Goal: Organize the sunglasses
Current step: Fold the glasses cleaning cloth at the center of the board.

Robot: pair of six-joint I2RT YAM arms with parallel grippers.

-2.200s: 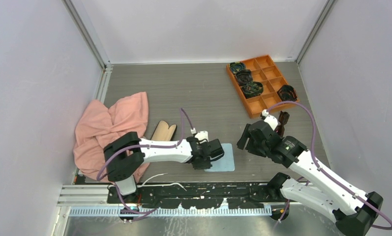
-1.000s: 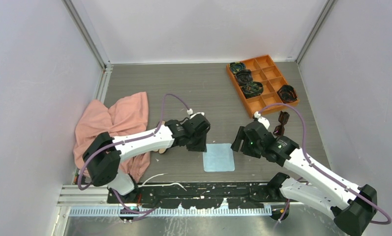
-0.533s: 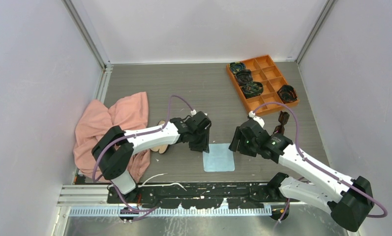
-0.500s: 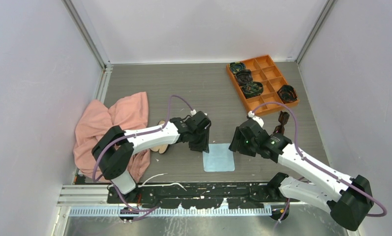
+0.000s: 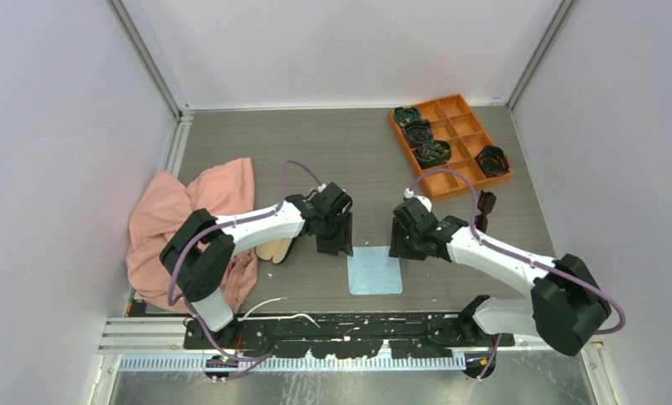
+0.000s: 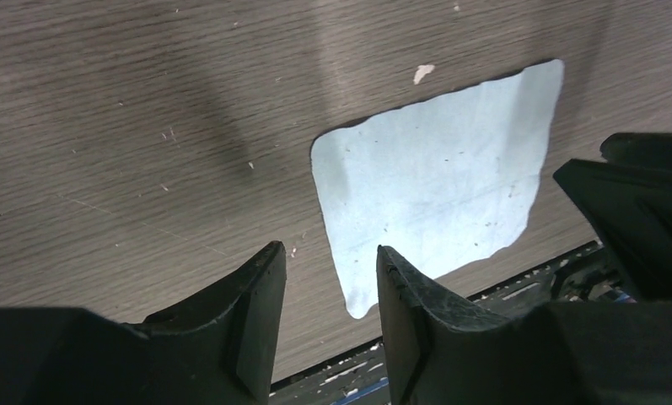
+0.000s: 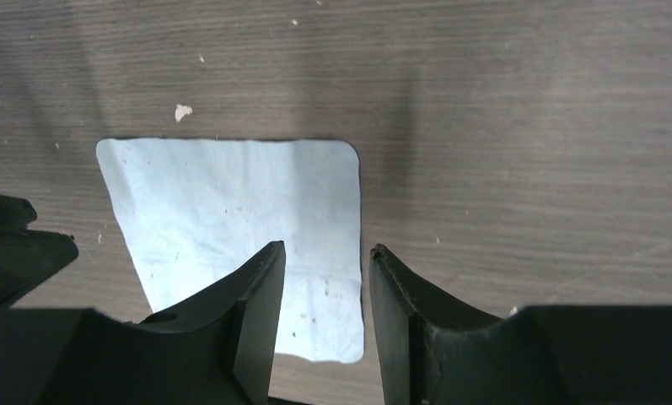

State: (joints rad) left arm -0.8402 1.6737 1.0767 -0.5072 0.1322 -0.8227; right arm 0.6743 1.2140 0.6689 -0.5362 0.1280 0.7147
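The sunglasses [image 5: 485, 208] lie folded on the table just below the orange tray, behind my right arm, with nothing touching them. A light blue cloth [image 5: 374, 270] lies flat on the table between my grippers; it also shows in the left wrist view [image 6: 433, 194] and the right wrist view [image 7: 231, 202]. My left gripper [image 5: 336, 242] [image 6: 328, 253] is open and empty over the cloth's far left corner. My right gripper [image 5: 400, 243] [image 7: 324, 249] is open and empty over the cloth's far right corner. The black case with tan lining [image 5: 278, 249] lies mostly hidden under my left arm.
An orange divided tray [image 5: 463, 131] at the back right holds several dark coiled bundles [image 5: 433, 152]. A crumpled pink cloth [image 5: 189, 219] lies at the left. A black rail [image 5: 341, 325] runs along the table's near edge.
My left gripper has lifted off the blue cloth and moved back to its far left corner. My right gripper has come down at the cloth's far right corner. The sunglasses have not moved.
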